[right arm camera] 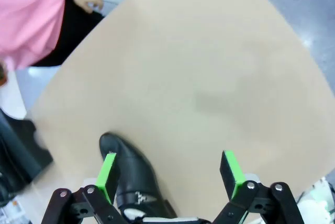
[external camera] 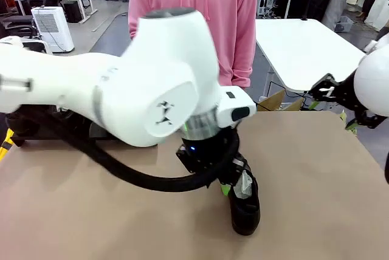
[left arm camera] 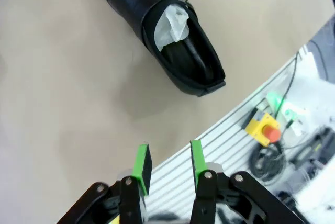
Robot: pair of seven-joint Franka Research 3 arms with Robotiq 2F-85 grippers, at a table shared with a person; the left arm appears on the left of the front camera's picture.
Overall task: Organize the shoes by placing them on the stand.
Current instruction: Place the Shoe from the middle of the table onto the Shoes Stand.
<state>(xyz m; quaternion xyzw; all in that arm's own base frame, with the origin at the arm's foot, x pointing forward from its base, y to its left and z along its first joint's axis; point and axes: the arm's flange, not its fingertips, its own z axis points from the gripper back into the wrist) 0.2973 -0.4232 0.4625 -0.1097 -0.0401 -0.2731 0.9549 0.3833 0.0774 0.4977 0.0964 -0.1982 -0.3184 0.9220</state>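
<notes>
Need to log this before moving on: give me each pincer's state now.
Left pincer: part open, nothing between its pads, above the table near the shoe.
Right pincer: wide open, empty.

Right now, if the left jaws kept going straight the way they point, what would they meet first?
Probably the bare tan tabletop. The left gripper has nothing between its jaws, and the glossy black leather shoe stuffed with white paper lies ahead but slightly aside; depth is unclear.
</notes>
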